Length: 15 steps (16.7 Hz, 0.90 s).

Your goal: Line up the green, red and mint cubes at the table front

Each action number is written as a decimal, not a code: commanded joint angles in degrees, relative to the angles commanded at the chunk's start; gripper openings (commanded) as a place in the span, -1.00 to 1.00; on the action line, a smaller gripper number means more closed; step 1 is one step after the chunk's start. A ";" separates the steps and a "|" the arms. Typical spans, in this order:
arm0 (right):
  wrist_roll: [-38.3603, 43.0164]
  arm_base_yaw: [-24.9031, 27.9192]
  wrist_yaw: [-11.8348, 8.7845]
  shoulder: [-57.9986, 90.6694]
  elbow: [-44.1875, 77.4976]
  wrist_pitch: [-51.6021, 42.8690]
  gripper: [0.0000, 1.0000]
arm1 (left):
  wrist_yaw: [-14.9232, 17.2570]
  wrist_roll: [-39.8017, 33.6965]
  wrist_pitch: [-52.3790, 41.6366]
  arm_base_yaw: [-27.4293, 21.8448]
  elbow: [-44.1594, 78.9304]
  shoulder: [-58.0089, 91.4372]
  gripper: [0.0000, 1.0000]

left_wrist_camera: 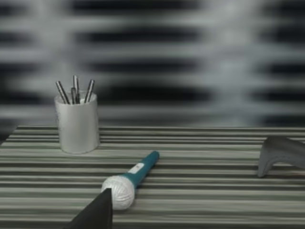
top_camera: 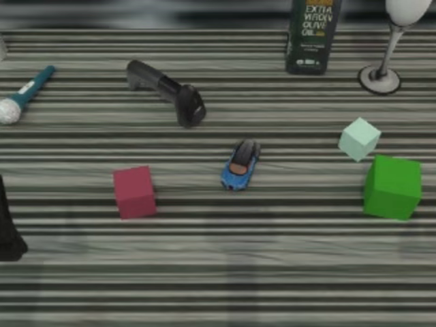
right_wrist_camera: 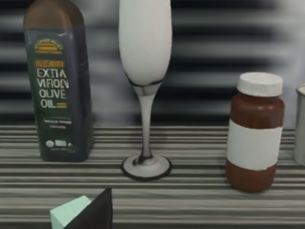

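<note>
The red cube (top_camera: pixel 134 192) sits left of centre; the mint cube (top_camera: pixel 359 138) and green cube (top_camera: pixel 392 187) sit close together at the right edge. The blue toy car (top_camera: pixel 240 165) between them could get knocked during a sweep. Whether either gripper is clenched cannot be told. The striped table (top_camera: pixel 218 286) is bare along its lower edge.

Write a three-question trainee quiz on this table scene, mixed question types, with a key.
1. True or false: the mint cube touches the green cube.
2. Which object lies between the red cube and the green cube in the top view? A) barcode scanner B) blue toy car C) microphone
3. Fill in: the olive oil bottle stands beside a wine ____.

Key: 1 false, they are apart; 2 B; 3 glass.
</note>
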 joint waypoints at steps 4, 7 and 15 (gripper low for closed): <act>-0.44 0.21 0.01 1.70 1.72 -1.24 1.00 | 0.00 0.00 0.00 0.00 0.00 0.00 1.00; -2.19 1.09 0.01 8.74 8.78 -6.04 1.00 | 0.00 0.00 0.00 0.00 0.00 0.00 1.00; -10.83 5.40 -0.06 52.79 49.31 -30.50 1.00 | 0.00 0.00 0.00 0.00 0.00 0.00 1.00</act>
